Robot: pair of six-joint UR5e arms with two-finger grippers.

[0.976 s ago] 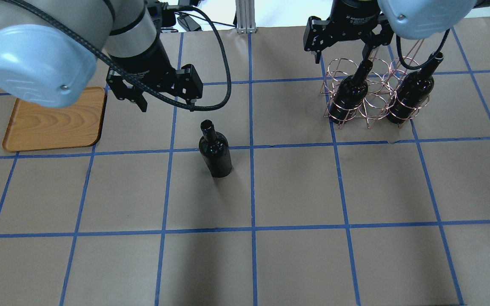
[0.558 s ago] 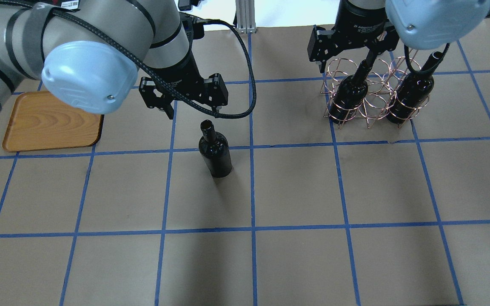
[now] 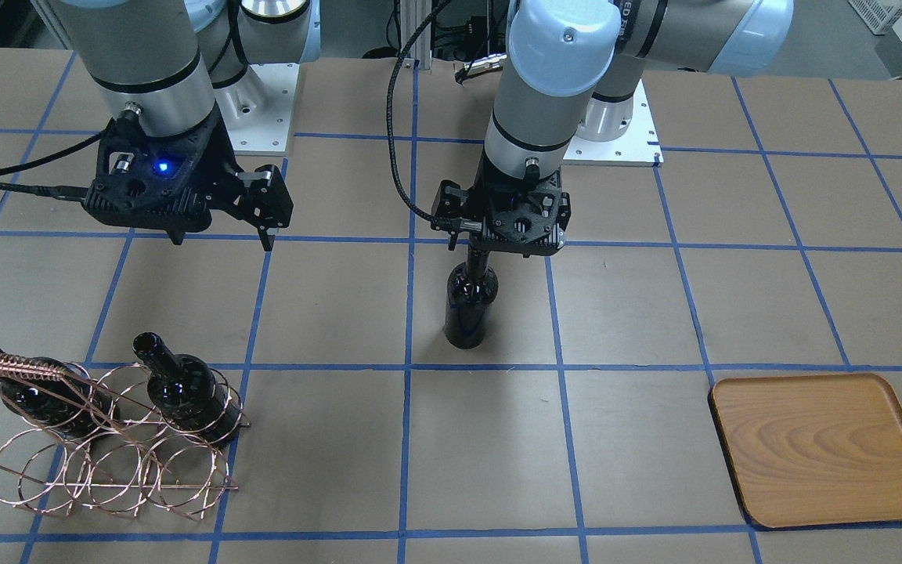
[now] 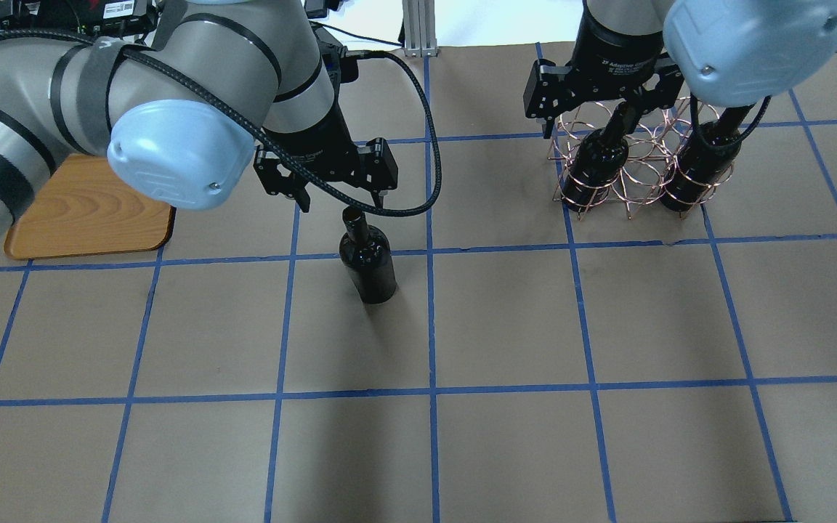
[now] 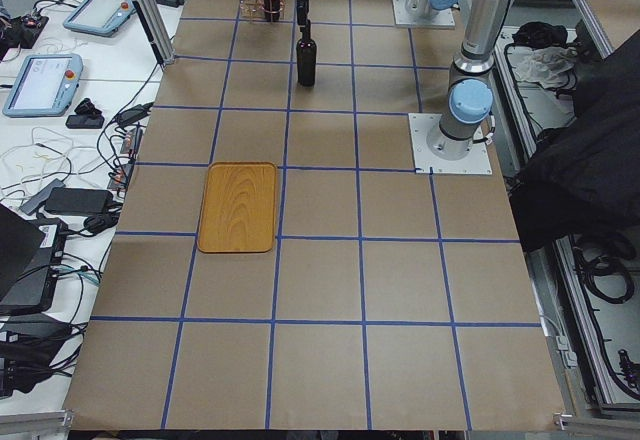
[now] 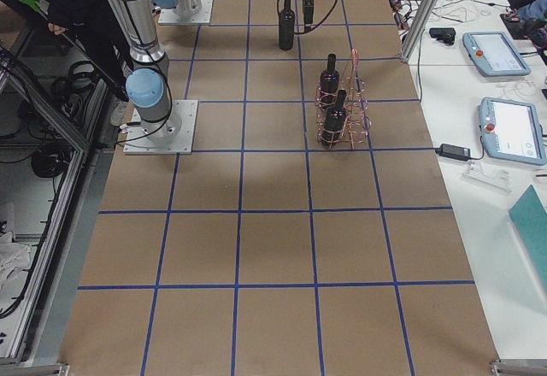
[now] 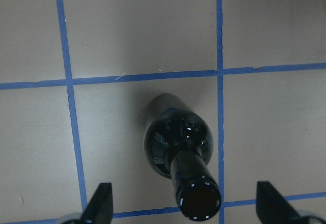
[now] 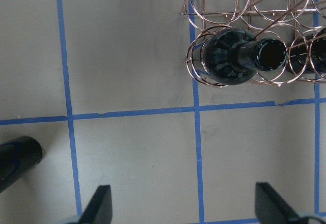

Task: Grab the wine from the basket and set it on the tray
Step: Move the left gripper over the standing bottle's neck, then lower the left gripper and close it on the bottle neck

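Note:
One wine bottle [image 4: 368, 258] stands upright on the table, apart from the basket; it also shows in the front view [image 3: 468, 305]. My left gripper [image 4: 341, 203] is open just above its neck, with the mouth [image 7: 199, 201] between the fingertips [image 7: 102, 203]. My right gripper [image 4: 587, 120] is open and empty above the table beside the copper wire basket [image 4: 636, 171]. Two more bottles [image 4: 596, 163] [image 4: 705, 160] stand in the basket. The wooden tray [image 4: 84, 218] lies at the left, partly hidden by my left arm.
The brown table paper has blue tape grid lines. The basket's coiled handle bar [image 3: 20, 366] rises over its bottles. The arm bases [image 3: 607, 133] sit at the robot's table edge. Tablets and cables [image 5: 40, 80] lie on a side bench.
My left arm has swung right from beside the tray and now sits over the standing bottle's neck. The right gripper has stayed beside the basket.

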